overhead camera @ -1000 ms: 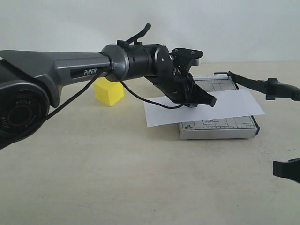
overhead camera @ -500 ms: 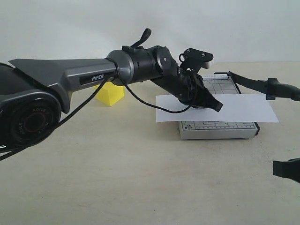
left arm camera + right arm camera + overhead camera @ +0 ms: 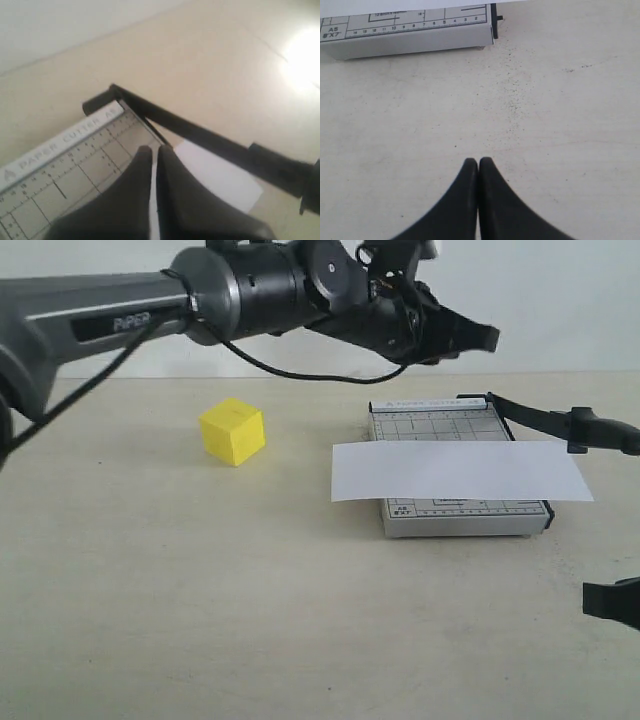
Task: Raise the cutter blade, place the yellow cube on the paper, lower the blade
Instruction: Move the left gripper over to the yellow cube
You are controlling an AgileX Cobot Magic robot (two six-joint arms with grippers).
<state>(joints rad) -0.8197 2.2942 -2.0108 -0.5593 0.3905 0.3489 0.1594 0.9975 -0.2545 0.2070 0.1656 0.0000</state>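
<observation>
The yellow cube [image 3: 232, 431], small, bright and matte, sat on the pale table [image 3: 200, 590] at the left, well apart from everything else. A second earlier the left arm had crossed in front of it and hidden part of it; now it showed whole.

The left gripper [image 3: 488, 337] had risen from low over the sheet to high above the far side of the cutter, its jaws pressed nearly together with only a hairline slit between them and nothing held. In the left wrist view the left gripper's tips [image 3: 151, 150] hung over the base's gridded corner near the hinge.

Below and clear of those jaws lay the paper [image 3: 460, 471], a plain white strip. It was set straight across the grey gridded cutter base [image 3: 430, 424] and overhung it on both sides. A second earlier it had lain askew under the gripper; since half a second ago it had not shifted.

The cutter blade [image 3: 545, 421], a long slim black lever, ran from its hinge at the base's far right corner out past the paper's right end, seemingly lifted off the base.

At the far right the right gripper [image 3: 478, 161] hovered over bare table near the base's front corner, jaws pressed together, empty, well apart from the cube.
</observation>
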